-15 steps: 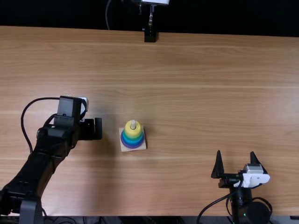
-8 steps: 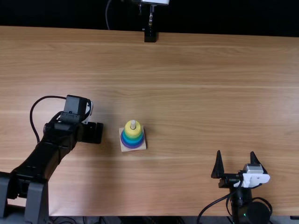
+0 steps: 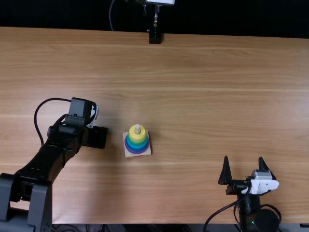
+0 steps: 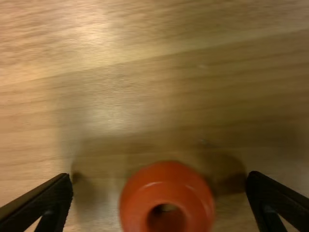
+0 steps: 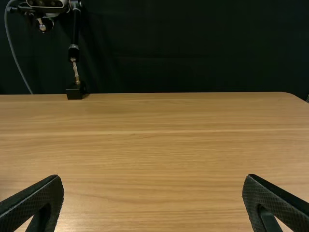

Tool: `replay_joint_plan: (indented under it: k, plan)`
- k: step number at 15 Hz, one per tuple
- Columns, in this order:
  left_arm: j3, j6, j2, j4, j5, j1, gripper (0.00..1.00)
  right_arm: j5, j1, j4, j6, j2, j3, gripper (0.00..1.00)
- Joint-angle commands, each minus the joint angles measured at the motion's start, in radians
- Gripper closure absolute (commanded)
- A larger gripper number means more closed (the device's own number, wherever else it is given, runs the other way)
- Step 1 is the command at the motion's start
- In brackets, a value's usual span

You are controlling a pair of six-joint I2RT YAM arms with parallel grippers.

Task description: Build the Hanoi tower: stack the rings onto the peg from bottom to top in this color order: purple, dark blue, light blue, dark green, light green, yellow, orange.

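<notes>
Tower (image 3: 137, 141) and its base (image 3: 129, 154) stand on the tabletop (image 3: 193, 106), farther in than the right gripper (image 3: 245, 176), which is over the near edge with its jaws released and spread wide. Deeper in, to the tower's left, the left gripper (image 3: 100, 137) has its jaws parted too, the orange ring (image 4: 164, 181) between them with a gap on either side. Level with it, the tower has purple at the bottom, then blues and green, and the yellow ring (image 3: 137, 136) on top, the peg (image 3: 137, 128) poking through. Beyond, a black stand (image 3: 155, 36) rises at the far edge, before dark cloth (image 5: 193, 48).
</notes>
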State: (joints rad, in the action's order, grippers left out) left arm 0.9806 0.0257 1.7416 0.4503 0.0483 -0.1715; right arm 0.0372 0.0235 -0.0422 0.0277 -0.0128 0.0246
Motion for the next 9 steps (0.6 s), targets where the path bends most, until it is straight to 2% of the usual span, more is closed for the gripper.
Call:
replay_joint_plan:
  k: [1,3,4,7,9]
  plan:
    - [0.029,-0.013,0.021,0.001,0.001,-0.013,0.45,-0.006,-0.007,0.002,-0.002,0.013,-0.009,0.00]
    - [0.029,-0.015,0.019,0.001,0.003,-0.014,0.94,-0.006,-0.007,0.004,-0.004,0.013,-0.009,0.00]
    - [0.029,-0.015,0.019,0.002,0.003,-0.022,1.00,-0.006,-0.007,0.002,-0.004,0.013,-0.009,0.00]
    - [0.032,-0.013,0.015,0.010,0.003,-0.026,1.00,-0.006,-0.007,0.004,-0.004,0.013,-0.009,0.00]
    - [0.086,-0.009,0.009,0.076,0.003,-0.026,1.00,-0.006,-0.007,0.004,-0.004,0.013,-0.009,0.00]
